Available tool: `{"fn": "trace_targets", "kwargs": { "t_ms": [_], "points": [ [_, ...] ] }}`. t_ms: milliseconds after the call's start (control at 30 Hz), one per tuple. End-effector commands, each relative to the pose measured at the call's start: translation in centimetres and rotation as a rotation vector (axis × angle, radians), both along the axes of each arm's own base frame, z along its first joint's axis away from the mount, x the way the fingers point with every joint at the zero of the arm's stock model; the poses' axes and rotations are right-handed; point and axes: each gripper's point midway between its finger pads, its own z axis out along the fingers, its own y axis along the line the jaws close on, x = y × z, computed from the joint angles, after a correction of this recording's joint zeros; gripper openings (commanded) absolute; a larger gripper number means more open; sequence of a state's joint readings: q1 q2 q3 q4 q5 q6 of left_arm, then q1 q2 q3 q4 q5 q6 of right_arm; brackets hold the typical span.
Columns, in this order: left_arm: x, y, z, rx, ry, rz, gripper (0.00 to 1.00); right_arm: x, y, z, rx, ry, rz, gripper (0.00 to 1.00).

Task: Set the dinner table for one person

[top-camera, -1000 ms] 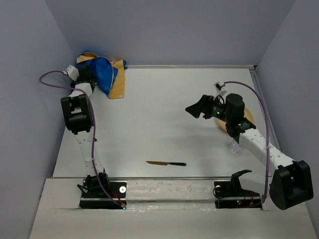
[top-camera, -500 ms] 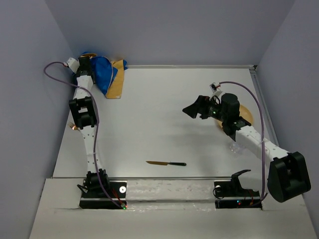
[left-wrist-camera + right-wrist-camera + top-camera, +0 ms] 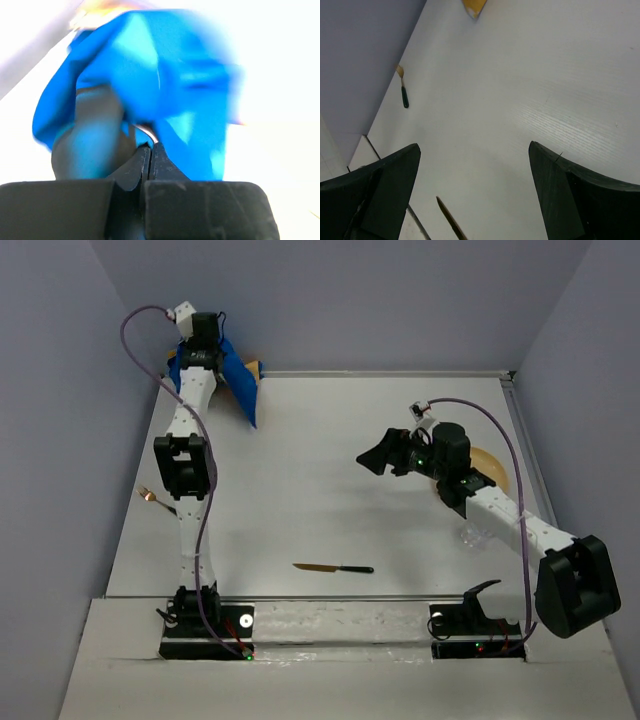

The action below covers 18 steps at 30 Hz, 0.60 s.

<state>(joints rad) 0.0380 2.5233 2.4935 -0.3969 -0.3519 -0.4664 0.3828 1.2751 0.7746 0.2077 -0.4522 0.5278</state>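
Your left pincer (image 3: 150, 147) is clamped together on a fold of the blue placemat (image 3: 165, 75). The cloth hangs bunched from it, and you cannot tell whether its lower end touches down. The counter (image 3: 320, 440) lies directly beneath that pincer and spreads away to its right and back toward the arm bases. I judge that the mat has to travel that way, down onto the bare stretch. Your right pincer (image 3: 474, 147) stands wide apart over the counter, holding nothing, its fingers pointing across toward the left side. Below it and toward the bases lies the knife (image 3: 333, 568). Its long axis runs side to side along the near edge, with the dark handle toward the right arm. This pincer is much nearer the knife than the left one is. Behind the right pincer, partly under its forearm, sits the tan plate (image 3: 492, 465), with the clear glass (image 3: 472, 534) just base-ward of the plate. Farthest across from it, the fork (image 3: 404, 92) lies by the left edge.
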Motion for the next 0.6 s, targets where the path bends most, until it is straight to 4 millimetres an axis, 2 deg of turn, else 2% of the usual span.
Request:
{"fn": "trace_targets", "kwargs": {
  "t_ms": [0, 33, 100, 133, 167, 200, 267, 300, 400, 467, 500, 567],
  "points": [
    [-6.6, -8.0, 27.9, 0.117, -0.459, -0.124, 0.0, 0.6, 1.0, 5.0, 0.021, -0.117, 0.003, 0.96],
    [-8.9, -9.7, 31.9, 0.125, -0.53, -0.151, 0.0, 0.6, 0.9, 6.0, 0.017, -0.126, -0.003, 0.96],
    [-11.2, -11.5, 35.3, 0.139, -0.585, -0.186, 0.0, 0.4, 0.7, 7.1, 0.011, -0.136, -0.006, 0.97],
    [-13.6, -13.2, 38.6, 0.148, -0.646, -0.22, 0.0, 0.2, 0.6, 8.9, 0.015, -0.173, -0.004, 0.98],
    [-14.7, -13.8, 39.3, 0.154, -0.644, -0.232, 0.0, 0.0, 0.4, 9.2, 0.009, -0.171, -0.007, 0.99],
    [-16.6, -14.2, 41.9, 0.146, -0.7, -0.244, 0.0, -0.1, 0.2, 10.0, 0.006, -0.188, -0.008, 0.99],
    [-18.3, -16.3, 42.9, 0.131, -0.714, -0.295, 0.0, -0.3, 0.0, 12.0, 0.01, -0.218, -0.015, 1.0],
    [-19.5, -16.7, 43.6, 0.119, -0.729, -0.319, 0.0, -0.4, -0.2, 12.2, -0.001, -0.213, -0.018, 1.0],
    [-20.7, -18.7, 43.7, 0.06, -0.722, -0.4, 0.0, -0.5, -0.7, 13.7, -0.007, -0.241, -0.044, 1.0],
    [-20.6, -20.0, 42.2, 0.057, -0.669, -0.447, 0.0, -0.7, -1.3, 13.6, -0.019, -0.248, -0.069, 1.0],
    [-20.3, -20.7, 41.3, 0.071, -0.641, -0.473, 0.0, -0.7, -1.5, 13.4, -0.024, -0.247, -0.077, 1.0],
    [-18.9, -22.9, 37.4, 0.102, -0.523, -0.519, 0.0, -0.6, -2.0, 12.5, -0.043, -0.242, -0.105, 1.0]
  ]
}}
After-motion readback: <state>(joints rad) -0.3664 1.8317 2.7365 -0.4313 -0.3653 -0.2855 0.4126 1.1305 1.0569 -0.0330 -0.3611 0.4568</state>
